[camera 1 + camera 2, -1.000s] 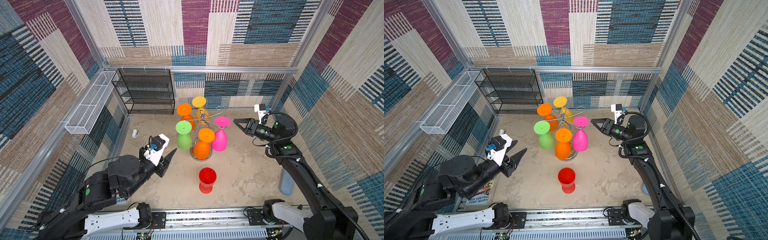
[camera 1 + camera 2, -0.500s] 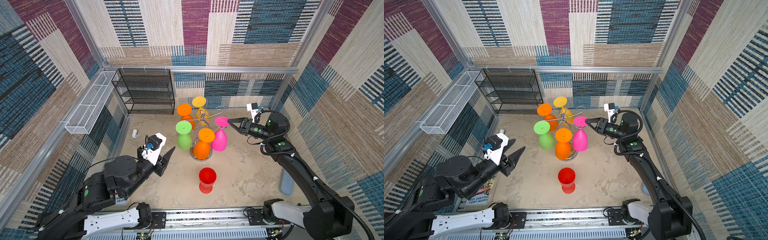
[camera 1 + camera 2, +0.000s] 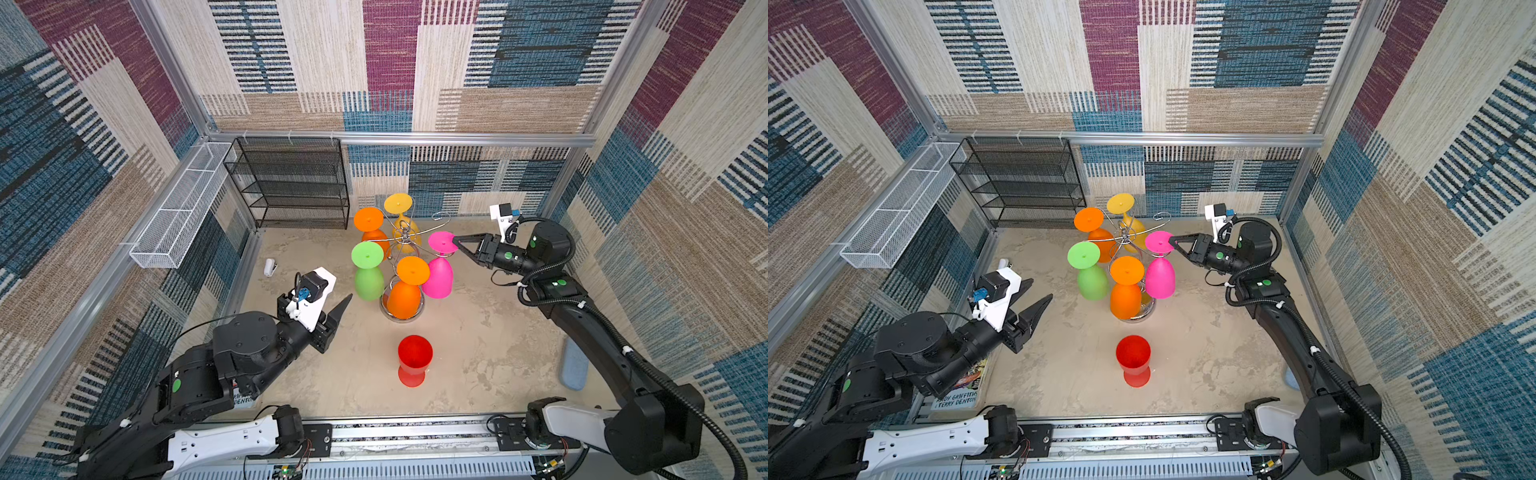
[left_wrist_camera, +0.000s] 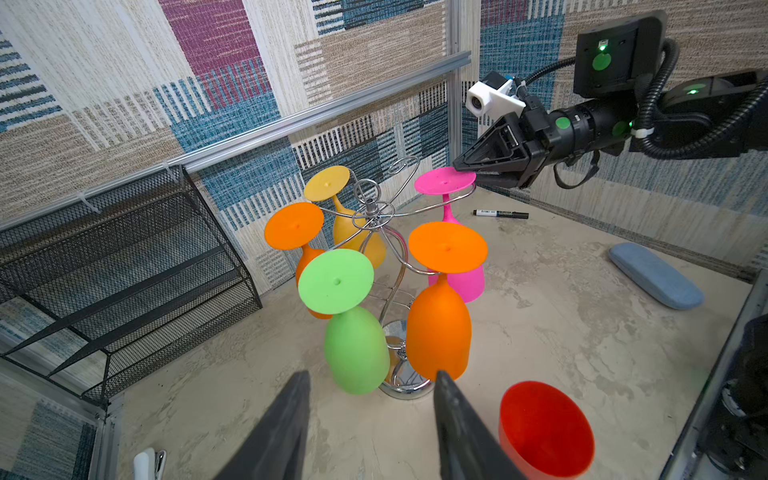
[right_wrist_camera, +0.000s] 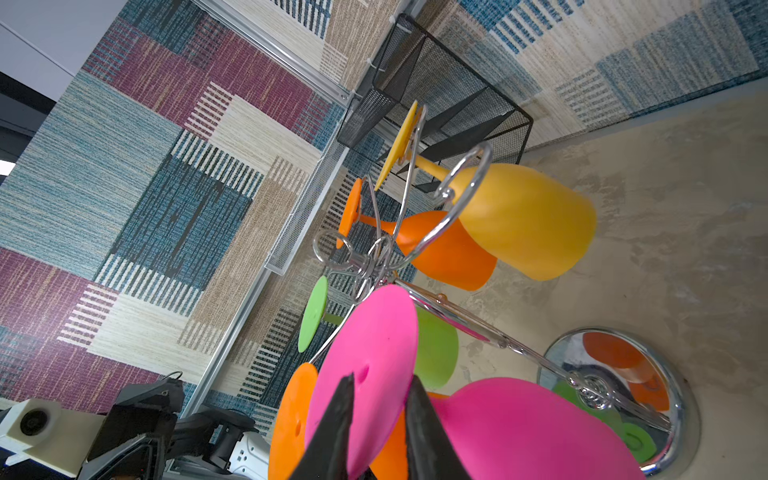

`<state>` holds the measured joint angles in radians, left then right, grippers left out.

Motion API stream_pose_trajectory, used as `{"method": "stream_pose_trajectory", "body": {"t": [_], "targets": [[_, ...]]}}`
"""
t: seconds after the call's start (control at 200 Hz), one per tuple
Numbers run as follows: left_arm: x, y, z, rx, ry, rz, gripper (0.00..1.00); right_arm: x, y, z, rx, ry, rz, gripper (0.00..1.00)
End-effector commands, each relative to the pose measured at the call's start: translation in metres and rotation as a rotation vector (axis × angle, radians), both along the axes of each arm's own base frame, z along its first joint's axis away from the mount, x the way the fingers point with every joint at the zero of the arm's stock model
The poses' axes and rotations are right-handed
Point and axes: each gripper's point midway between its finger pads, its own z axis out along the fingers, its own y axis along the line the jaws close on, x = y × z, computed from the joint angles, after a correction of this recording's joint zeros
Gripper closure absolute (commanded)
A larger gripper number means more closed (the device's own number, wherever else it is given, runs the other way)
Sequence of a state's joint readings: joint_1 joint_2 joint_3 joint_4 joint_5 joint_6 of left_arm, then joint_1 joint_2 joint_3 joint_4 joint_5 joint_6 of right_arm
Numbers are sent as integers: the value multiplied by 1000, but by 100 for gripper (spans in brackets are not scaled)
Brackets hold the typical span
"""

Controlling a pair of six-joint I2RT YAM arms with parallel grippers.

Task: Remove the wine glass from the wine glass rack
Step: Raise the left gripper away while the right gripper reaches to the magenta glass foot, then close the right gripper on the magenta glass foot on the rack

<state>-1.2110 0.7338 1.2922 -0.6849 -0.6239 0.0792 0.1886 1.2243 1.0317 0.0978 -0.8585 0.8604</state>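
Five glasses hang upside down from the wine glass rack [image 3: 404, 239] [image 3: 1125, 237] [image 4: 405, 388], which stands upright near the middle of the table [image 3: 478, 332]. Each glass has its foot up, its mouth toward the table and its long axis close to vertical. They are a pink glass [image 3: 439, 278] [image 3: 1159, 276] [image 4: 444, 180] [image 5: 374, 353], a green glass [image 3: 368, 282], a near orange glass [image 3: 403, 297], a far orange glass [image 3: 368, 219] and a yellow glass [image 3: 398, 203].

The pink one hangs on the rack's right side. The right pincer [image 3: 455, 243] [image 3: 1171, 241] [image 4: 457, 166] [image 5: 382, 378] reaches in level, with one finger above and one below the rim of its flat foot. The gap between the fingers is narrow, but I cannot tell whether they press the foot.

The left pincer [image 3: 1042, 289] [image 4: 372, 374] is spread and holds nothing. It hangs well apart from the rack, pointing toward it.

A red glass [image 3: 414, 353] [image 3: 1133, 352] [image 4: 544, 428] stands upright on the table in front of the rack, mouth up.

In both top views the glasses cover most of the rack's twisted stem and base. The right wrist view cuts off the pink bowl, and the left wrist view cuts off the red glass. In a top view the wrist camera hides one left finger.
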Motion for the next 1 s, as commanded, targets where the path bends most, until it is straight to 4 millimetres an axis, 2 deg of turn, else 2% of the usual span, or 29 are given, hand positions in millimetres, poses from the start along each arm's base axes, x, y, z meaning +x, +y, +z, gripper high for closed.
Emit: {"method": "stream_pose_trajectory", "body": {"t": [0.0, 0.446, 0.766, 0.996], "targets": [[1, 1, 8, -27, -23, 5, 49, 1, 0, 4, -4, -18, -5, 78], [-2, 12, 12, -66, -29, 13, 51, -4, 2, 13, 29, -11, 22, 89], [-3, 12, 11, -65, -30, 12, 52, -13, 6, 30, 72, -14, 71, 100], [-3, 11, 9, -64, -29, 9, 52, -16, 7, 37, 100, -9, 92, 100]]}}
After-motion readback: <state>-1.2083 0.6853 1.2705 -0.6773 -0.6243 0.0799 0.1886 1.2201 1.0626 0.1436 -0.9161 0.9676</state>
